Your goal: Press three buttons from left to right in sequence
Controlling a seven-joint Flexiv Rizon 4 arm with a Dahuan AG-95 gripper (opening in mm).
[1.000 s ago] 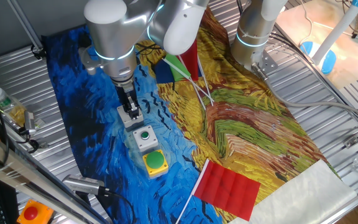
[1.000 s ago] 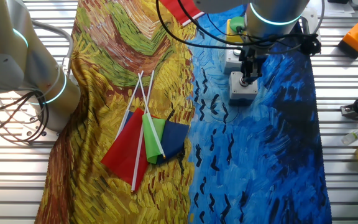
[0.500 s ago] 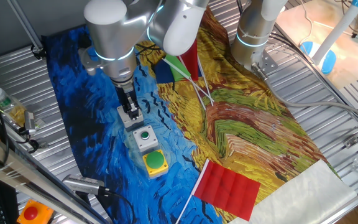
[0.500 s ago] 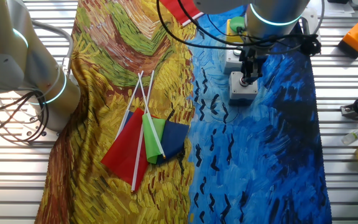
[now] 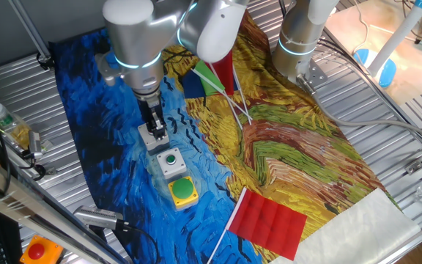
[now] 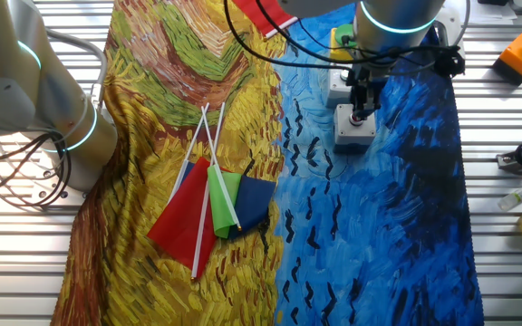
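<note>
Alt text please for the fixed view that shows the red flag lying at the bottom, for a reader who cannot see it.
The arm's gripper points straight down onto the first grey button box in a row of three on a painted cloth. Next along are the grey box with a green button and the yellow box with a green dome, both untouched.

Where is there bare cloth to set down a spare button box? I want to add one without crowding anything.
Free: the blue cloth on the near side of the grey box in the other fixed view, out to the cloth's edge. Also the yellow stretch between the crossed flags and the red flag. Crowded: the row of three boxes under the gripper.
</note>
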